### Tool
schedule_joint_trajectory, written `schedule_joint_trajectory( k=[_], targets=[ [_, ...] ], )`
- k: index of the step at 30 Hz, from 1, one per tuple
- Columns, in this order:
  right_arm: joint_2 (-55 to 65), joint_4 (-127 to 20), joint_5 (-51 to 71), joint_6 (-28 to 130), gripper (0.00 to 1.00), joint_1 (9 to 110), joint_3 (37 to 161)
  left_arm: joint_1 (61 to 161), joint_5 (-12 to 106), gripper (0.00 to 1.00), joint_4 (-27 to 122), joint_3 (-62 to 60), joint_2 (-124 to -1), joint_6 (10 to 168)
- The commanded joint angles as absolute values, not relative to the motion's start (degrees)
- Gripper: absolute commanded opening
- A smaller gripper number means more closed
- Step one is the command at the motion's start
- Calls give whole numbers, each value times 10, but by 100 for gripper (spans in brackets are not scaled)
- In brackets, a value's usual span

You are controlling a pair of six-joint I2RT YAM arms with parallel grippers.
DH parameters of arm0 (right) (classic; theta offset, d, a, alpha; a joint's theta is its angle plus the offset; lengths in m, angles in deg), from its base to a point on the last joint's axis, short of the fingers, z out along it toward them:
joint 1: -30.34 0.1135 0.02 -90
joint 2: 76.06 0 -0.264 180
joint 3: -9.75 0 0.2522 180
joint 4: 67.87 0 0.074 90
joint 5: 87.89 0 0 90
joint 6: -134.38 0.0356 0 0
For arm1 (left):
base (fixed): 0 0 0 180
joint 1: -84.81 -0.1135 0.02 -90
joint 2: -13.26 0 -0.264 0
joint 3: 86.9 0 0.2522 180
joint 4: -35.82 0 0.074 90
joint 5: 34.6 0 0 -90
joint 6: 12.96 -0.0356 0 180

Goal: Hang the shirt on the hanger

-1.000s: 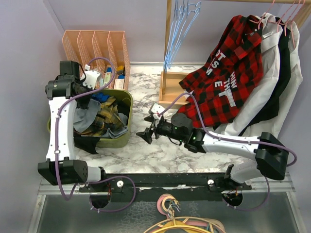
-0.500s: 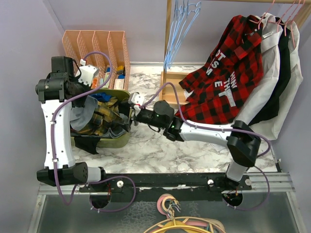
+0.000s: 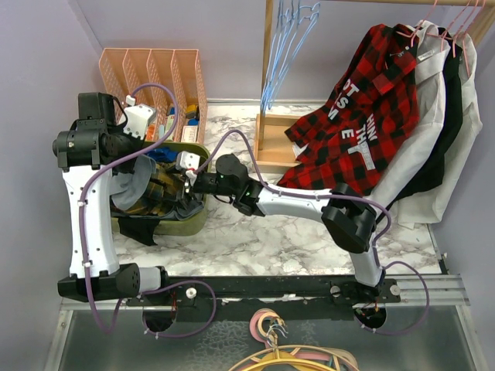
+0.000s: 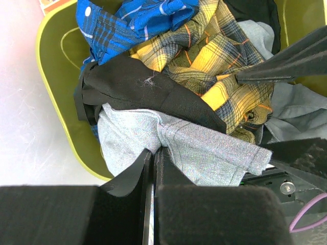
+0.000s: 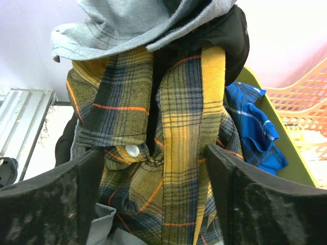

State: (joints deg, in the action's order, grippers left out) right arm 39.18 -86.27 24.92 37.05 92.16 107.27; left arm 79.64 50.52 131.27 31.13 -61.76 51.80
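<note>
Reach done: my right pincer (image 5: 153, 168) has swung into the bin (image 4: 51, 97), wide astride the shirt (image 5: 186, 127); left pincer (image 4: 153, 153) pinches the grey cloth (image 4: 204, 153).

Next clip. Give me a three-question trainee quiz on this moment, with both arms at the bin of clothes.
1. True or false: the right gripper is shut on the yellow plaid shirt in the green bin.
2. The light-blue hangers are: A lying in the green bin; B hanging from the wooden rack; C held by the right gripper.
3. Fill in: the left gripper is shut on the ___ cloth.

Key
1. False: its jaws stand open, one on each side of the shirt's button strip.
2. B.
3. Grey: the grey cloth.
</note>
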Motion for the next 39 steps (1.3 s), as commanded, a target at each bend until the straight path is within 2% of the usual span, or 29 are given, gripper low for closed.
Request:
schedule_joint_trajectory(
  k=[1, 3, 4, 5, 7, 8, 10, 11, 12, 13, 14, 15, 19, 22, 25, 28, 32, 39],
  targets=[
    [411, -846, 265, 363, 71, 921, 1104, 801, 480, 0, 1299, 316, -594, 515],
    [410, -849, 255, 363, 64, 921, 1101, 801, 480, 0, 1298, 313, -590, 513],
    [410, -850, 250, 363, 63, 920, 1101, 801, 480, 0, 1297, 312, -588, 512],
    [411, -849, 244, 363, 65, 920, 1103, 801, 478, 0, 1297, 313, -587, 511],
    [415, -842, 242, 362, 81, 920, 1112, 801, 473, 0, 1298, 316, -586, 510],
    [417, -837, 246, 361, 85, 920, 1116, 801, 469, 0, 1298, 317, -586, 510],
    [427, -828, 250, 360, 84, 920, 1129, 801, 458, 0, 1299, 321, -585, 509],
    [433, -824, 250, 361, 76, 920, 1140, 801, 452, 0, 1299, 322, -584, 509],
    [439, -820, 247, 359, 62, 920, 1149, 801, 446, 0, 1297, 321, -583, 508],
    [446, -810, 239, 360, 32, 920, 1163, 801, 445, 0, 1293, 317, -580, 507],
    [447, -797, 229, 364, 8, 920, 1179, 801, 448, 0, 1285, 308, -576, 504],
    [442, -780, 215, 369, 2, 920, 1187, 801, 459, 0, 1266, 290, -569, 504],
    [365, -822, 139, 358, 1, 920, 1118, 801, 612, 0, 1134, 181, -541, 535],
    [305, -834, 84, 345, 1, 920, 1083, 799, 696, 3, 1092, 170, -570, 561],
    [256, -852, 47, 334, 1, 920, 1068, 789, 784, 36, 1063, 199, -615, 603],
    [223, -898, 5, 318, 1, 920, 1061, 761, 842, 49, 1054, 246, -657, 629],
    [211, -976, -61, 258, 1, 919, 1066, 714, 919, 50, 1018, 285, -672, 648],
    [188, -1051, -90, 172, 1, 919, 1113, 667, 874, 53, 1030, 360, -647, 647]
  ],
)
